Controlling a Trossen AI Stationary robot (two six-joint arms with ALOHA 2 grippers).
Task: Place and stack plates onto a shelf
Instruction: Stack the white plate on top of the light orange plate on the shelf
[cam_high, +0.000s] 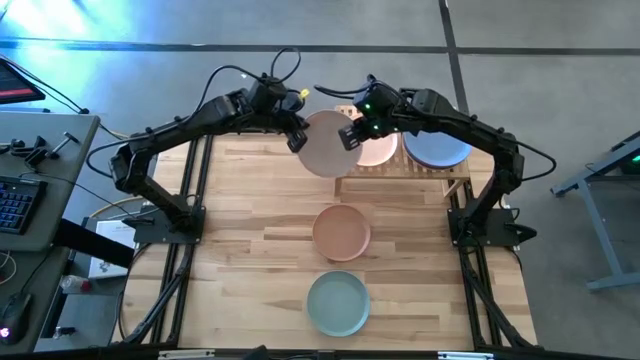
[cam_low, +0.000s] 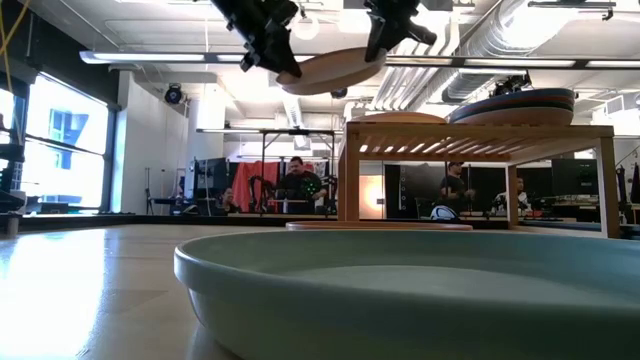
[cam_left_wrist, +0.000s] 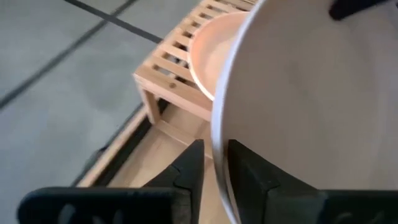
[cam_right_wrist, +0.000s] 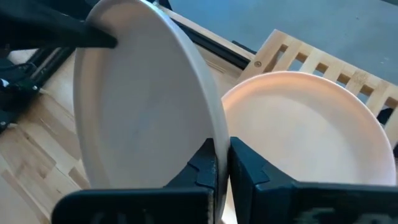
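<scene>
A beige plate (cam_high: 326, 143) hangs in the air, slightly tilted, just left of and above the shelf's (cam_high: 400, 186) left end. My right gripper (cam_high: 352, 136) is shut on the plate's right rim. My left gripper (cam_high: 297, 138) is open, its fingers standing on either side of the left rim. On the shelf lie a salmon plate (cam_high: 380, 152) and, to its right, a stack topped by a light blue plate (cam_high: 438, 148). My left gripper has the plate's left rim (cam_left_wrist: 217, 149) between its fingers. A gap shows between one finger (cam_left_wrist: 189, 168) and the rim. Whether the other finger touches the plate, I cannot tell. My right gripper pinches the plate's right rim (cam_right_wrist: 219, 140) between its two fingers, one on the plate's top face and one underneath. It comes slanting down from the table's right side. The plate is lifted clear, a little higher at this end (cam_low: 375, 55).
On the tabletop lie another salmon plate (cam_high: 342, 232) at the middle and a mint plate (cam_high: 337, 303) near the front edge. Bare wood lies to the left of them. People sit in the room beyond the table (cam_low: 298, 185).
</scene>
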